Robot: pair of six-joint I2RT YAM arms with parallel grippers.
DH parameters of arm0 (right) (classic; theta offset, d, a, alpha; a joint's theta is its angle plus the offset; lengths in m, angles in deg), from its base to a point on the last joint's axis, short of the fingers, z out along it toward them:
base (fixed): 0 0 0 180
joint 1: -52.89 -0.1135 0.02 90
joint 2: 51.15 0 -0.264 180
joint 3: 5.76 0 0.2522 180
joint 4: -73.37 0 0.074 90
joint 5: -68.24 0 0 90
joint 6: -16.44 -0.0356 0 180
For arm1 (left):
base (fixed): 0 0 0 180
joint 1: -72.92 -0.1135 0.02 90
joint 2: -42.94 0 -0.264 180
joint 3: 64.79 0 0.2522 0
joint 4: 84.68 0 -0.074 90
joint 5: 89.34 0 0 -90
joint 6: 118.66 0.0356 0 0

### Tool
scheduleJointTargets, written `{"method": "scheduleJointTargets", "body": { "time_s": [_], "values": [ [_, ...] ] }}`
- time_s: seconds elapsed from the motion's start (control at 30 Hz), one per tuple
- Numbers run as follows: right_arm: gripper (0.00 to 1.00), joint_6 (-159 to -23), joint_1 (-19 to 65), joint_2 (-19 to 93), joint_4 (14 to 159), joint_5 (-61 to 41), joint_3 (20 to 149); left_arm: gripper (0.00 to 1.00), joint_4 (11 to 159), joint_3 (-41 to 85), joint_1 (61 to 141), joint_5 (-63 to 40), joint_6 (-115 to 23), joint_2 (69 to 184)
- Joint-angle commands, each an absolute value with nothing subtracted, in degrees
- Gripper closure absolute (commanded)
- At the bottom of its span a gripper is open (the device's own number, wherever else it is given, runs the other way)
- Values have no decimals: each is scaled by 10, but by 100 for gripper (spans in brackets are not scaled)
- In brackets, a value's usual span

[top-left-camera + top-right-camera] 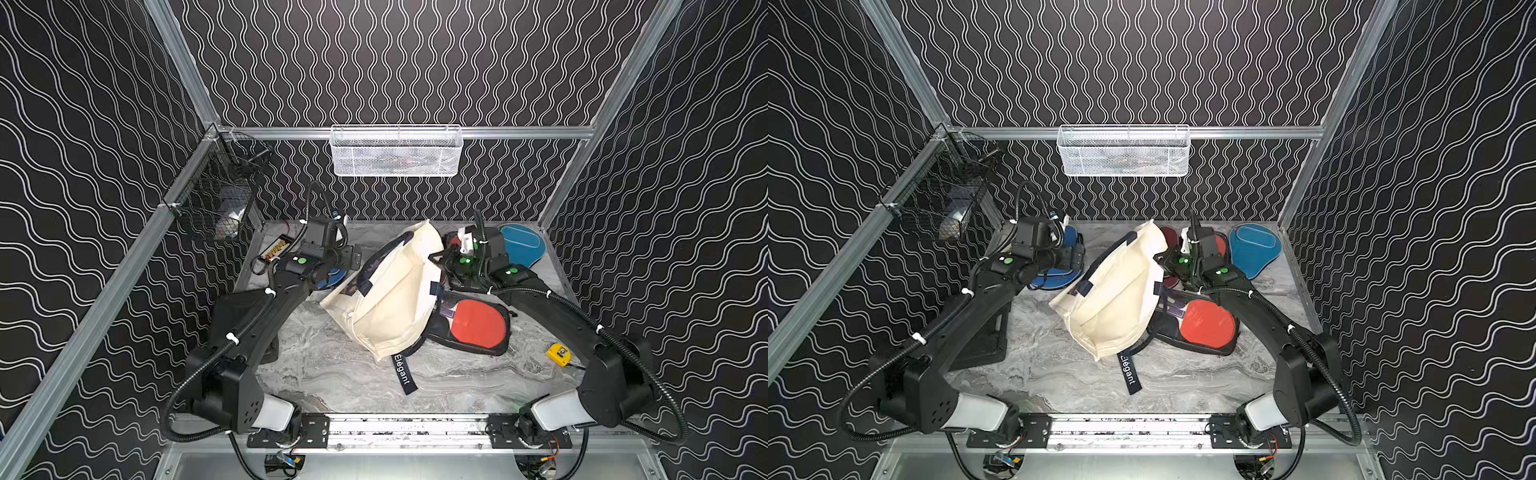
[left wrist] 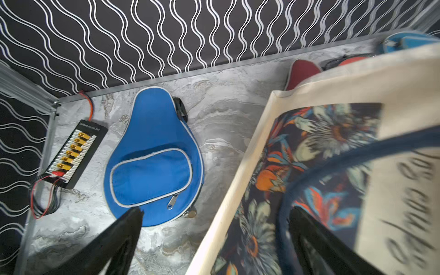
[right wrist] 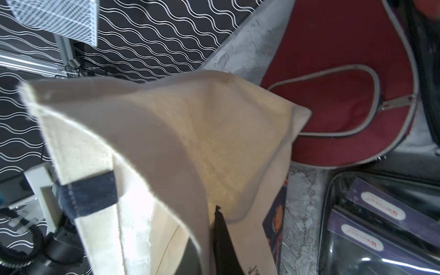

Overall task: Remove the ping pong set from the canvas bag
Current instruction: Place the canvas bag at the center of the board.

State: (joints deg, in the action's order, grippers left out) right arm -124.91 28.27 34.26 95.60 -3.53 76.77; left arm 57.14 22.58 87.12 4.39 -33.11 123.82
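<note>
Nearest us, the navy strap (image 1: 404,370) trails off the canvas bag (image 1: 390,299), slumped mid-table. Just right lies a clear pouch (image 1: 473,324) showing red, its edge tucked under the bag. Further back, the left gripper (image 2: 215,210) gapes wide between the blue cover (image 2: 152,154) and the bag. The right gripper (image 3: 217,214) pinches the bag's rim beside the maroon cover (image 3: 345,83). The teal cover (image 1: 521,245) lies far right.

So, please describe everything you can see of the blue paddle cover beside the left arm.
The blue paddle cover is pear-shaped fabric with pale grey piping, a zipped front pocket with a metal pull, and a black loop at its narrow end. It lies flat on the marbled table, between the black connector board and the canvas bag, touching neither.
</note>
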Motion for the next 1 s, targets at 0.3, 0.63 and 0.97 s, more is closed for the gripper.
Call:
{"method": "scheduleJointTargets", "body": {
  "time_s": [0.3, 0.63, 0.97],
  "values": [
    [100, -1174, 283, 433, 1098, -50, 948, 1, 546, 216, 870, -45, -381, 1162],
    [100, -1110, 283, 511, 1212, -60, 1096, 2, 554, 205, 877, -73, -380, 1151],
    [100, -1104, 283, 519, 1208, -55, 1107, 3, 555, 232, 901, -73, -369, 1158]
  ]
}}
